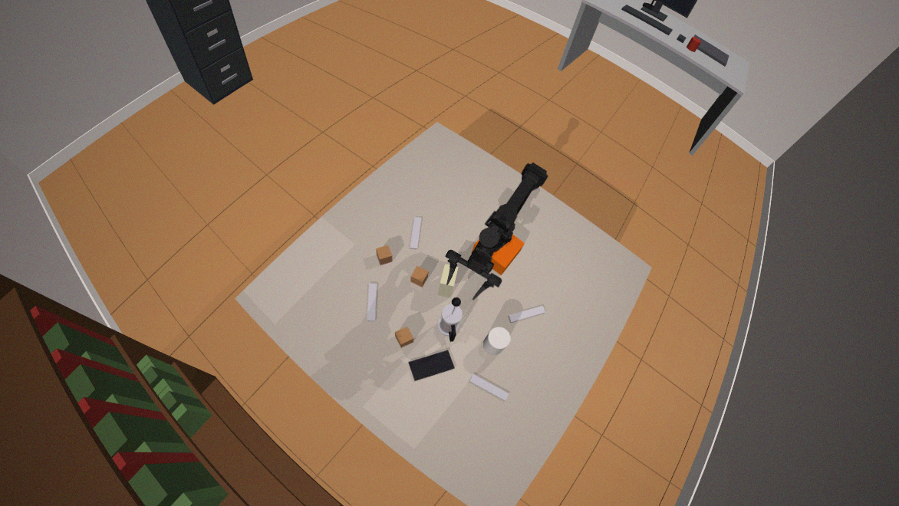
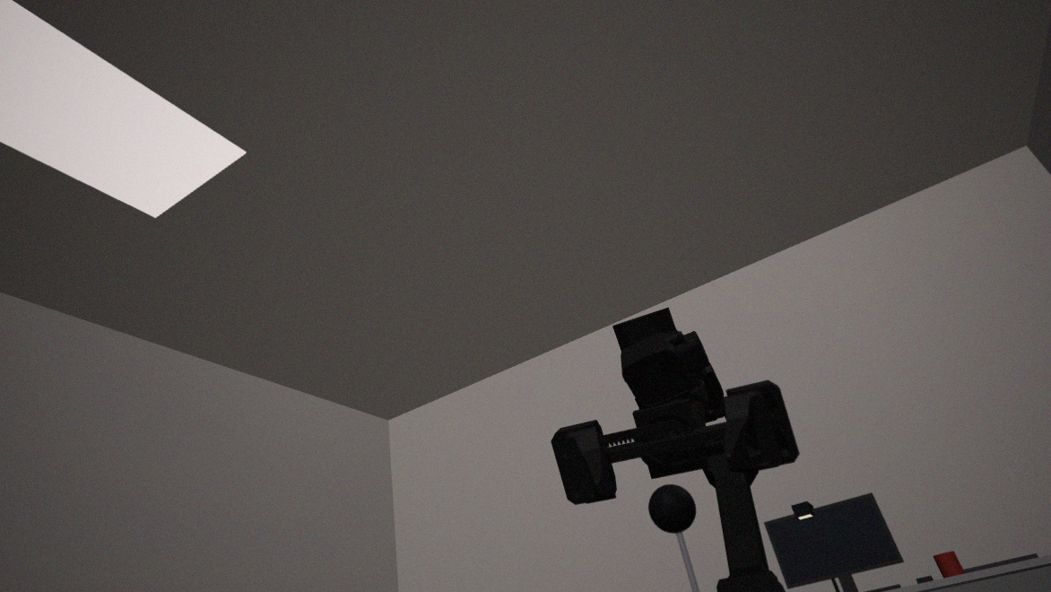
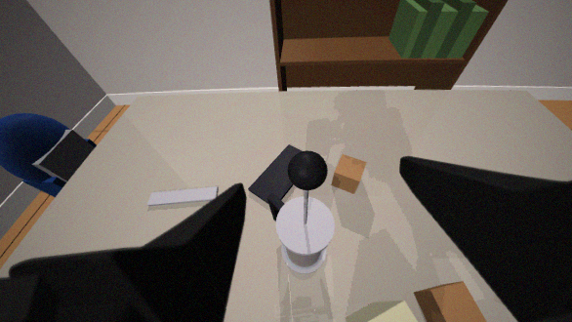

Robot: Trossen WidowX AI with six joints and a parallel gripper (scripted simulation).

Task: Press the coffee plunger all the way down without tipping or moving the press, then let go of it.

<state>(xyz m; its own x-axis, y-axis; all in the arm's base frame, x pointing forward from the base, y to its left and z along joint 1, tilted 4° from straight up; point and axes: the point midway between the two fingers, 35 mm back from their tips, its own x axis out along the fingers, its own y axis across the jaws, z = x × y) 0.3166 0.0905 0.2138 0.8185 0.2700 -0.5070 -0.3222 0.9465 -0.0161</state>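
Jaws spread nearly to their widest and gripping nothing, the black parallel-jaw gripper (image 3: pixel 319 195) looks down past its two dark fingers at the coffee press. Between those fingers, lower and a little ahead, stands the round black plunger knob (image 3: pixel 306 170) on its thin grey rod, which rises upright from the flat white lid of the clear glass coffee press (image 3: pixel 305 234). That vertical rod is the axis the push has to follow; my judgement is that the gripper must come over the knob and bear straight down, since any sideways load could tip or slide the press.

Beyond the press lie a flat dark slab (image 3: pixel 273 181) and a small brown cube (image 3: pixel 348 173); farther still, a brown bookshelf (image 3: pixel 279 44).

Seen from overhead, the press (image 1: pixel 450 317) stands on the beige mat (image 1: pixel 566 301), just clear of the fingertips. Only the low exterior view shows height: the knob (image 2: pixel 671 508) hangs below the gripper's crossbar, apart from it.
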